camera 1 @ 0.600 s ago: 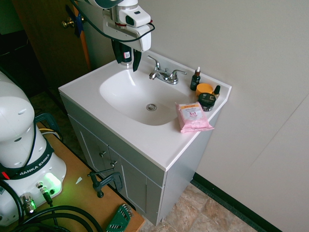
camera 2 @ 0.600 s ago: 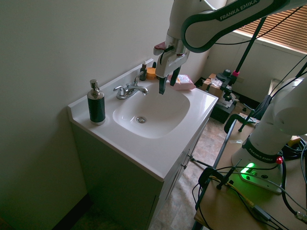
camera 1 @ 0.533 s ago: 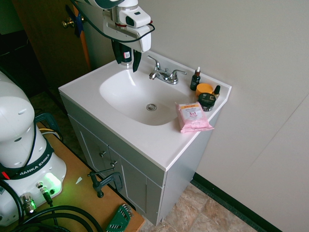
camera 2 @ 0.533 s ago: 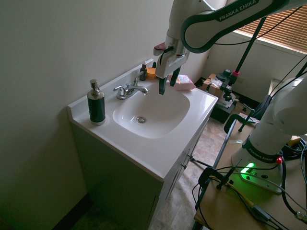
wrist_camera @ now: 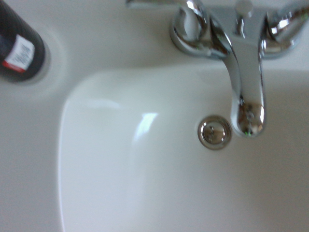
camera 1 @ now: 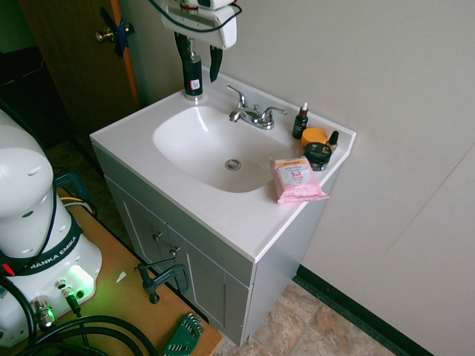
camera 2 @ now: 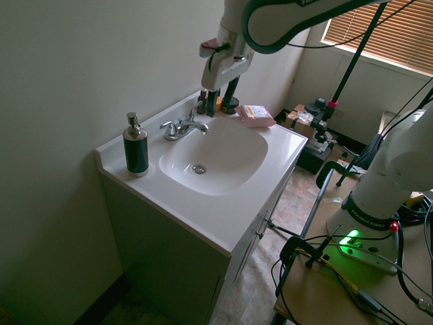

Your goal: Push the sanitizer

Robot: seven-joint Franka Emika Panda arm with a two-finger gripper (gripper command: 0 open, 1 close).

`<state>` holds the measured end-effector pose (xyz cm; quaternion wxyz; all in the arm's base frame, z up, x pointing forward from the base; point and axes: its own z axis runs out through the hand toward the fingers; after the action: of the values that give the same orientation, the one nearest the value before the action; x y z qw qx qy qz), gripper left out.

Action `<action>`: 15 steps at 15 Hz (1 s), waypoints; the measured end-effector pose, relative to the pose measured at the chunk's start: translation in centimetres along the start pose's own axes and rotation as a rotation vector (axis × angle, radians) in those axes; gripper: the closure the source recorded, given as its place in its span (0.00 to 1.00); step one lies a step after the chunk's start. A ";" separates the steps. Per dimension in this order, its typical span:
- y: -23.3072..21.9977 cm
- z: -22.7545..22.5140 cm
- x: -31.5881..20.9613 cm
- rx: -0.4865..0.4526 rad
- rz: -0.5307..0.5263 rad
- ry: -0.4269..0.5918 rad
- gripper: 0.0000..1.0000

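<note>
The sanitizer [camera 1: 192, 75], a tall black pump bottle with a silver head, stands upright on the back corner of the white sink counter [camera 1: 133, 141]. In the second exterior view the sanitizer [camera 2: 135, 146] is left of the faucet. My gripper [camera 2: 220, 103] hangs open in the air above the faucet side of the basin, well apart from the bottle, with nothing between its fingers. In the first exterior view the gripper [camera 1: 197, 59] lines up with the bottle top. The wrist view catches the sanitizer [wrist_camera: 19, 48] with its red-and-white label beside the basin.
A chrome faucet [camera 1: 252, 115] sits at the back of the basin. A small dropper bottle [camera 1: 300, 122], an orange jar [camera 1: 315, 136], a dark jar [camera 1: 318, 156] and a pink wipes pack [camera 1: 297, 179] crowd the far counter end. A wooden door [camera 1: 74, 59] stands behind.
The gripper has risen and shifted from over the basin toward the back wall and faucet. The sanitizer has not moved.
</note>
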<state>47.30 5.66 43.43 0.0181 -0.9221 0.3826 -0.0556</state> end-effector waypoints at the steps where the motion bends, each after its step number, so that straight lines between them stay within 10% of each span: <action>1: -1.9 -0.8 0.1 0.001 -0.008 0.007 0.00; 4: -7.8 -2.9 0.0 0.005 -0.034 0.026 0.00; 5: -9.6 -3.2 0.0 0.001 -0.042 0.031 1.00; 15: -21.0 -4.7 -1.6 -0.041 -0.104 0.031 1.00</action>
<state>60.34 21.68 49.59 -0.0097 -0.9398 0.3356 -0.0631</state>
